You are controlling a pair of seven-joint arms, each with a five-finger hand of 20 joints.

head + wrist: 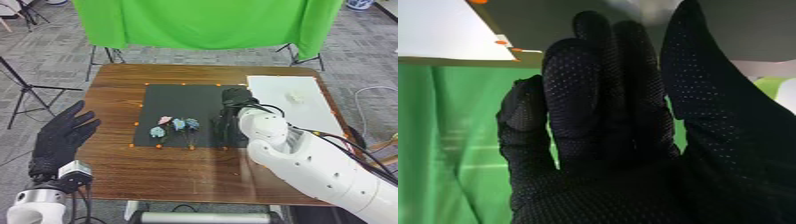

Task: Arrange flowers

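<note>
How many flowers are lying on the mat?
4 on the black rectangular mat: a pink flower, a pale-blue flower nearer the robot, a blue flower right of the pink one, another blue flower farther right. The right hand may hide more.

Pale thing (298, 96) on white sheet (282, 87): too blurred to name. Flowers (179, 124): petal detail blurred. Right hand (235, 97): edges merge into black mat (173, 99). Green cloth (209, 25): top cut off.

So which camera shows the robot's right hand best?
The right wrist view: the right hand is close up, fingers and thumb easy to tell apart. The head view shows it smaller, over the black mat.
</note>
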